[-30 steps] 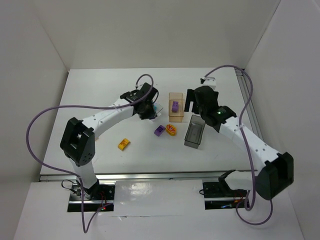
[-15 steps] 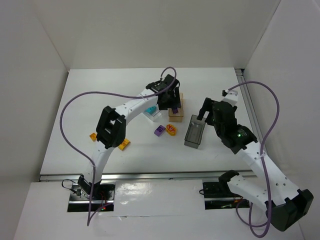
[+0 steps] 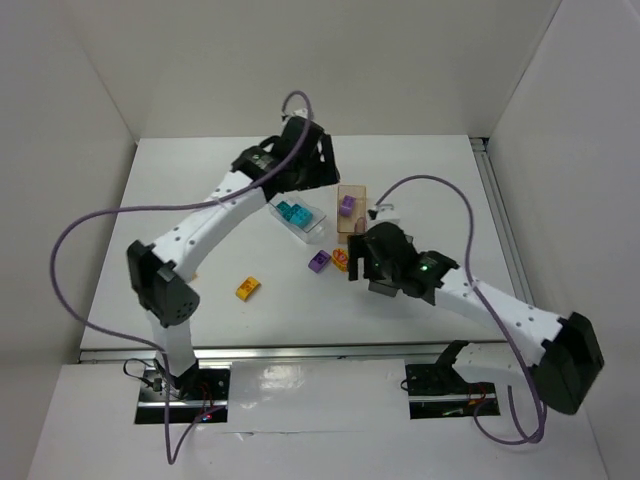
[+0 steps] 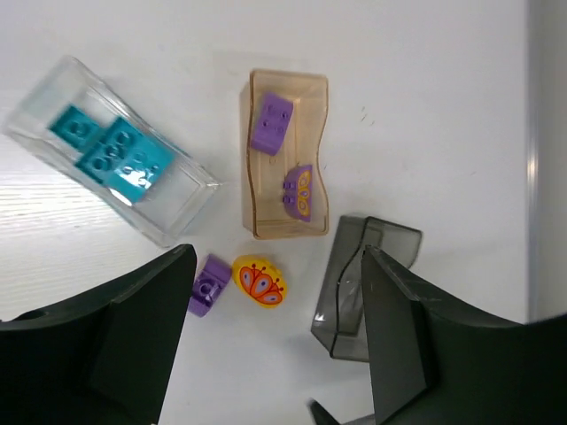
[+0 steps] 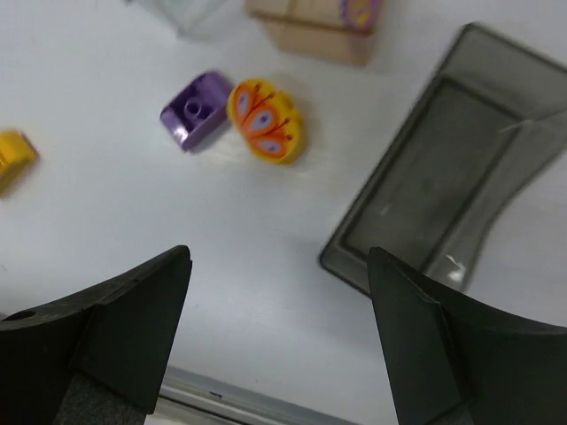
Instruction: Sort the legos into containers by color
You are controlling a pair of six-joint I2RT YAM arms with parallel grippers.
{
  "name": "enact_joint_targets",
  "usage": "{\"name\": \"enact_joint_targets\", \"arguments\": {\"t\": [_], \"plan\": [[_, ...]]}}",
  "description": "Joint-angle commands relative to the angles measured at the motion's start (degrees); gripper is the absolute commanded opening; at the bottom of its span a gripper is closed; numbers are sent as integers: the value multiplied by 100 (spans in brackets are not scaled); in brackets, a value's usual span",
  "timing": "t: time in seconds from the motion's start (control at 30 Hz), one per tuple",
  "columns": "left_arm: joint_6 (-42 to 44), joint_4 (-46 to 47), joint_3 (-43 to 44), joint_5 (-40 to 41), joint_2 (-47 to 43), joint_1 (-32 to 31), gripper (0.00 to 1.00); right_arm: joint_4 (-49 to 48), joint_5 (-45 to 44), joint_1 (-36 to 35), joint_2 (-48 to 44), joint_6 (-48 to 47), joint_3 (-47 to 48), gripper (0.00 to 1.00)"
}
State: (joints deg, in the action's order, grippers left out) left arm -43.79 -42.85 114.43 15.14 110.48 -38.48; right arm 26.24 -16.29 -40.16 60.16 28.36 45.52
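My left gripper is open and empty, high over the containers; in the top view it hangs behind the clear bin. That clear bin holds teal legos. Two purple legos lie in the amber bin. A loose purple lego touches a rounded yellow lego on the table. My right gripper is open and empty above the table, near those two and the empty dark grey bin. In the top view it largely covers the grey bin.
A yellow brick lies alone on the table toward the front left, also at the left edge of the right wrist view. White walls close in the table on three sides. Purple cables loop above both arms.
My left gripper went from the clear bin to over the amber bin, opened, then drew back toward the far side. My right arm swung left and forward, over the loose legos.
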Motion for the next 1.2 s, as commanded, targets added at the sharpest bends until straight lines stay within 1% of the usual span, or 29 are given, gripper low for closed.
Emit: {"name": "enact_joint_targets", "arguments": {"t": [0.0, 0.03, 0.1, 0.13, 0.17, 0.23, 0.3, 0.4, 0.47, 0.5, 0.6, 0.73, 0.77, 0.8, 0.9, 1.0, 1.03, 1.07, 1.1, 1.13, 1.17], "plan": [[178, -240, -262, 429, -921, 314, 82, -322, -171, -649, 793, -269, 413, 87], [178, -241, -516, 481, -1218, 489, 82, -321, -251, -773, 1230, -365, 614, 87], [178, -312, -833, 551, -1519, 648, 82, -426, -251, -923, 1637, -672, 765, 87], [178, -312, -1157, 552, -1659, 805, 82, -488, -251, -923, 1822, -770, 818, 87], [178, -312, -1325, 552, -1791, 876, 82, -488, -147, -854, 2180, -840, 923, 87], [126, -312, -1616, 429, -2091, 1008, 82, -672, -50, -722, 2481, -1033, 977, 87], [125, -312, -1976, 429, -2232, 1114, 82, -742, -49, -555, 2841, -1095, 1117, 92], [125, -312, -2460, 377, -2486, 1219, 82, -1050, 125, -353, 3141, -1271, 1169, 92], [72, -312, -2854, 324, -2679, 1298, 82, -1217, 293, -98, 3299, -1333, 1222, 92], [72, -312, -2978, 323, -2741, 1377, 82, -1279, 485, -27, 3448, -1411, 1223, 89], [11, -259, -3364, 218, -2882, 1509, 82, -1385, 627, 104, 3764, -1465, 1336, 82], [11, -197, -3568, 156, -2944, 1615, 81, -1525, 768, 105, 4038, -1518, 1398, 71], [11, -197, -3620, 156, -2944, 1615, 81, -1586, 768, 105, 4039, -1518, 1398, 65], [11, -197, -3621, 156, -2944, 1615, 81, -1587, 664, 35, 4039, -1465, 1451, 55], [72, -145, -3717, 104, -2891, 1615, 81, -1500, 470, -123, 3758, -1360, 1451, 40], [239, 92, -4102, 104, -2830, 1615, 83, -1219, 92, -272, 3091, -1184, 1390, 40], [239, 93, -4165, 156, -2830, 1615, 83, -1139, -170, -273, 2872, -1114, 1277, 40], [239, 93, -4235, 156, -2743, 1615, 83, -1052, -312, -273, 2417, -965, 1275, 40], [239, 93, -4375, 156, -2681, 1615, 83, -894, -435, -273, 2195, -903, 1162, 40], [239, 93, -4472, 104, -2680, 1615, 85, -797, -688, -221, 1793, -815, 1031, 40], [239, 154, -4578, 104, -2680, 1555, 88, -674, -778, -90, 1623, -719, 977, 40]]}}
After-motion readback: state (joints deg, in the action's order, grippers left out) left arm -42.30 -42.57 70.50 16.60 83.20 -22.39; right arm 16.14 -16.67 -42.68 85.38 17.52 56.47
